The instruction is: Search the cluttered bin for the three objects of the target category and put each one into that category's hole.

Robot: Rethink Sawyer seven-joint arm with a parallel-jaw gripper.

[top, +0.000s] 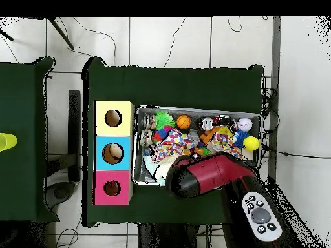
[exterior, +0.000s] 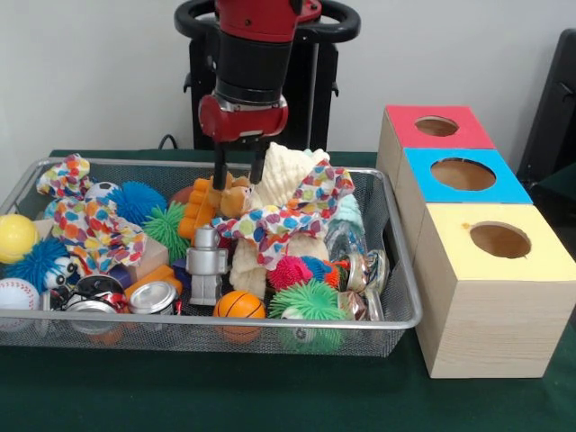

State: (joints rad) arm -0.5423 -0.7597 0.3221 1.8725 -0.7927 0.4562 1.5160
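The red and black arm [exterior: 255,54] comes straight down, wrist vertical. The gripper [exterior: 238,171] points downward, and its two dark fingers [exterior: 219,166] stand apart, parallel to each other.

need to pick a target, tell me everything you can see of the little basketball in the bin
The basketball is a small orange ball with dark seam lines, smooth and rubbery looking. It lies at the front edge of the wire mesh bin, against the rim, beside the silver robot figure and near the green spiky ball. Nothing lies on it and the gripper is elsewhere.
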